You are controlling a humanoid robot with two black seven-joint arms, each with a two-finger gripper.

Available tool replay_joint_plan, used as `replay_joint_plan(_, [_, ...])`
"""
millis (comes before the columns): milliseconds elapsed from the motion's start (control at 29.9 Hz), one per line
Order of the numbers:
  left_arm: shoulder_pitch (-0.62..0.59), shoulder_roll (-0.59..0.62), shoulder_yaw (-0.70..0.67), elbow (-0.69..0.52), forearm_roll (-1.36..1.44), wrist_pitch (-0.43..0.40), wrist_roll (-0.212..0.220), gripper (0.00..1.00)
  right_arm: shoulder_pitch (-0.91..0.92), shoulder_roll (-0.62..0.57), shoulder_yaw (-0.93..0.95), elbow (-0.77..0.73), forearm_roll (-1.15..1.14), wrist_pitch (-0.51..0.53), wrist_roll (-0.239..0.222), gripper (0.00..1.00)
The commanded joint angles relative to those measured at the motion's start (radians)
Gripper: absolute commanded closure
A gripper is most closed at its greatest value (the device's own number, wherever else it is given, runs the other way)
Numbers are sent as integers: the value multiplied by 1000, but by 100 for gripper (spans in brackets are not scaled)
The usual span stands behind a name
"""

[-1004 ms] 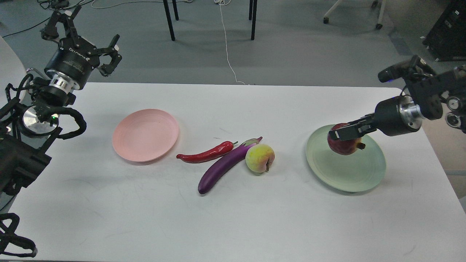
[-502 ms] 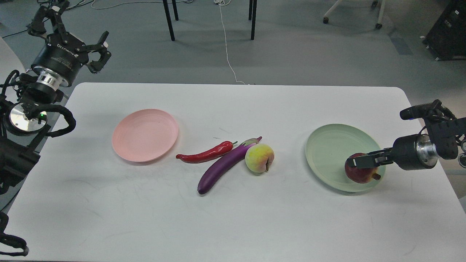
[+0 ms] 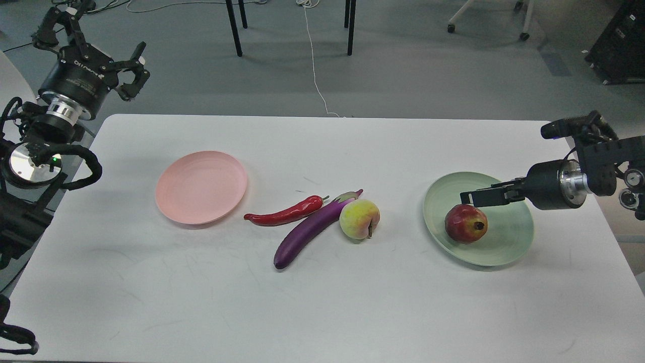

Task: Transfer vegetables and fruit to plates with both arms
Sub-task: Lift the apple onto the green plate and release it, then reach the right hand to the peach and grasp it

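Observation:
The dark red pomegranate (image 3: 465, 223) lies free on the pale green plate (image 3: 509, 242), left of its middle. My right gripper (image 3: 473, 197) hovers just above and behind it, open and empty, clear of the fruit. The purple eggplant (image 3: 307, 232), the red chili pepper (image 3: 284, 214) and the yellow-green peach (image 3: 359, 218) lie together at the table's middle, the peach touching the eggplant. The pale pink plate (image 3: 201, 186) is empty, left of them. My left gripper (image 3: 98, 30) is open and empty, held high beyond the table's far left corner.
The white table (image 3: 322, 302) has a wide bare front half. Beyond its far edge are grey floor, chair legs (image 3: 234, 30) and a white cable (image 3: 315, 70). My left arm's cables (image 3: 85, 171) hang by the table's left edge.
My right gripper lowered the pomegranate onto the green plate, let it go and rose. The pomegranate now rests further left on the plate. My left gripper drew back up and to the left.

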Motion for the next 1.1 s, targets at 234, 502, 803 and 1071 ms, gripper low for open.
replay_joint_plan(234, [1,13,3,0,2,0,0,2,0,397,7,-209,129,0,-1,7])
replay_joint_plan(502, [3,29,3,3,0,0,0,2,-15,518,-48,-233,130,3,1,7])
replay_joint_plan(803, [5,57,3,3,-1,0,-21,2,-21,561,-45,-252,207,5,10,7])
replay_joint_plan(1071, [5,66,3,3,-1,0,-23,2,-27,589,-57,-253,196,6,2,7])
